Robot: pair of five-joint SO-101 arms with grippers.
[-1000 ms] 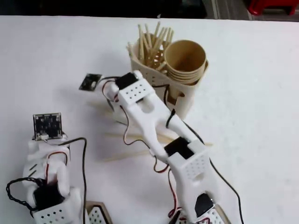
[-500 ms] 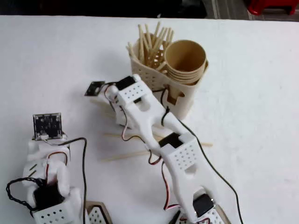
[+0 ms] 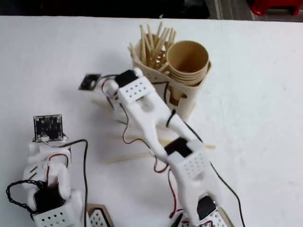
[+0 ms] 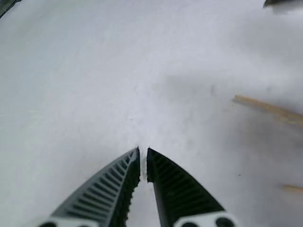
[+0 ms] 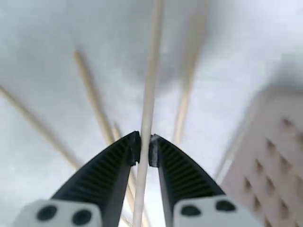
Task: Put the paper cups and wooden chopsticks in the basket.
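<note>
A cream perforated basket stands at the table's far middle, holding stacked paper cups and a bundle of wooden chopsticks. My right arm stretches from the near edge to just left of the basket. Its gripper is shut on one chopstick, which runs straight out between the jaws above the table. Loose chopsticks lie on the table beneath this arm, and more chopsticks show below the held one. My left gripper is shut with nothing in it, over bare table.
The left arm sits folded at the near left corner. Two chopsticks lie off to the side of the left gripper. The basket wall stands close beside the right gripper. White table spreads open at far left and right.
The right arm's wrist dipped toward the near side half a second ago and has come back up toward the basket. The left arm has not moved.
</note>
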